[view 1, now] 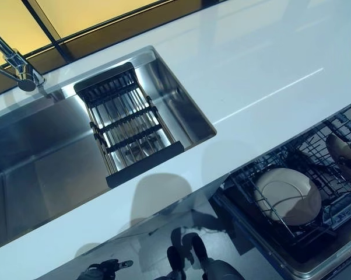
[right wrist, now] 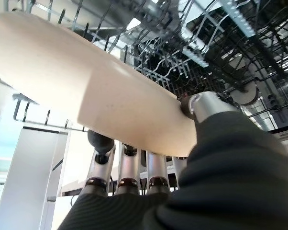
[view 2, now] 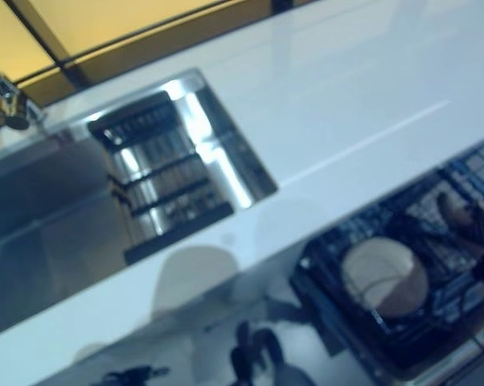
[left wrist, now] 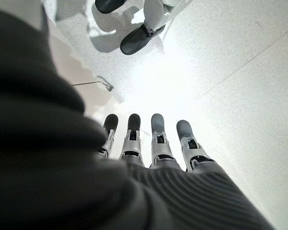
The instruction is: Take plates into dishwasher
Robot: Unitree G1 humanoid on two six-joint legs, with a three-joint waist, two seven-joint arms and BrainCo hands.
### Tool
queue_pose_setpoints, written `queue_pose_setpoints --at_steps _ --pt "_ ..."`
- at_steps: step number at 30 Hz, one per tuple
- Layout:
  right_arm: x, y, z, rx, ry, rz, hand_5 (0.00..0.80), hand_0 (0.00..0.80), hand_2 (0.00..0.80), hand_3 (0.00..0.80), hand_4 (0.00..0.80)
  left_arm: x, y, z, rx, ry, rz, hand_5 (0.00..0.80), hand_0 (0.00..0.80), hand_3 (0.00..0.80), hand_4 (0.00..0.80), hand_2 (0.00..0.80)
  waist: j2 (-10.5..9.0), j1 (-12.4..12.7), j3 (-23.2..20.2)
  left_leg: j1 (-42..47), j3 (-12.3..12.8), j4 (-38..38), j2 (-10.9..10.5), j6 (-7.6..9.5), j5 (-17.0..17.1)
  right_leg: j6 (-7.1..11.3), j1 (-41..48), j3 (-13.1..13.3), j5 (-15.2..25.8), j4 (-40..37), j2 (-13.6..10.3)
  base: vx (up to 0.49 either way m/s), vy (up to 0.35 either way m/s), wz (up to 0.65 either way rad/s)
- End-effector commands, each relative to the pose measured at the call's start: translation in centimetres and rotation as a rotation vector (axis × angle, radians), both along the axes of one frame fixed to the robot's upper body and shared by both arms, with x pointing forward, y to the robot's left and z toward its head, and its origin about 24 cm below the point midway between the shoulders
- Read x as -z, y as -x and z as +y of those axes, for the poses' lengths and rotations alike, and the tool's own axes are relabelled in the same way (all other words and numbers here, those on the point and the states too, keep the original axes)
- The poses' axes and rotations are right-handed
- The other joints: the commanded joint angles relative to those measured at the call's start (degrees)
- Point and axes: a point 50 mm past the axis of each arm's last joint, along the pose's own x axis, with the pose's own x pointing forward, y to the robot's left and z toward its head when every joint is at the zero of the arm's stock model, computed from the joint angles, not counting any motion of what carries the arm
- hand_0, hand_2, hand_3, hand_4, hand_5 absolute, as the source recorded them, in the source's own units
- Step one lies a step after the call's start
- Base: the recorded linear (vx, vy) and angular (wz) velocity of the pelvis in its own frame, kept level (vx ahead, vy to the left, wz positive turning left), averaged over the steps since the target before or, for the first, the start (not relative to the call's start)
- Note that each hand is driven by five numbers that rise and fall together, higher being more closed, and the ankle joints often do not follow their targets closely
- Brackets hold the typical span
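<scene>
White counter (view 1: 263, 64) with steel sink (view 1: 41, 157), pale speckled floor (left wrist: 239, 62)

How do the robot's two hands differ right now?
The right hand pinches a cream plate between thumb and fingers, at the dishwasher rack; the left hand holds nothing, its fingers straight, above the floor. Both have silver, dark-tipped fingers and dark ribbed covers.

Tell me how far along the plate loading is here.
Done: one cream plate already lies in the dishwasher rack. In hand: the right hand holds a second plate over the rack. Left: setting it down. The sink drainer looks empty; left hand idle.
</scene>
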Motion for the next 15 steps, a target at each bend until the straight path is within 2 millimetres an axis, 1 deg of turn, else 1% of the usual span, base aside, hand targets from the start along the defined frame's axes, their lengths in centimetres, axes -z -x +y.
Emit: queue_pose_setpoints --at_steps 1,10,15 --pt "-1.1 -0.8 0.3 -0.009 -0.005 -0.070 0.800 0.800 0.800 0.800 0.800 0.6 1.0 -0.1 0.001 -0.017 0.063 0.000 0.000 0.000 0.000 0.000 -1.25 0.18 -4.74 0.69 -0.37 -0.08 1.92 -2.38 -3.51 5.73 -0.35 -2.15 -1.84 -0.08 -2.15 0.000 0.000 0.00" --pt "0.4 -1.2 0.7 -0.017 -0.071 -0.038 0.800 0.800 0.800 0.800 0.800 0.6 1.0 -0.1 0.008 -0.022 0.065 0.000 0.000 0.000 0.000 0.000 -0.99 -0.09 -4.90 0.83 0.67 -0.08 2.30 -2.40 -3.75 5.94 -0.76 -1.65 -1.74 -0.08 -2.16 0.000 0.000 0.00" --pt "1.4 -0.7 0.3 -0.004 -0.076 -0.003 0.800 0.800 0.800 0.800 0.800 0.6 0.9 -0.2 0.012 -0.017 0.059 0.000 0.000 0.000 0.000 0.000 -0.84 -0.29 -4.97 1.14 1.24 -0.08 2.42 -2.41 -3.96 6.12 -0.67 -1.40 -1.78 -0.08 -2.24 0.000 0.000 0.00"
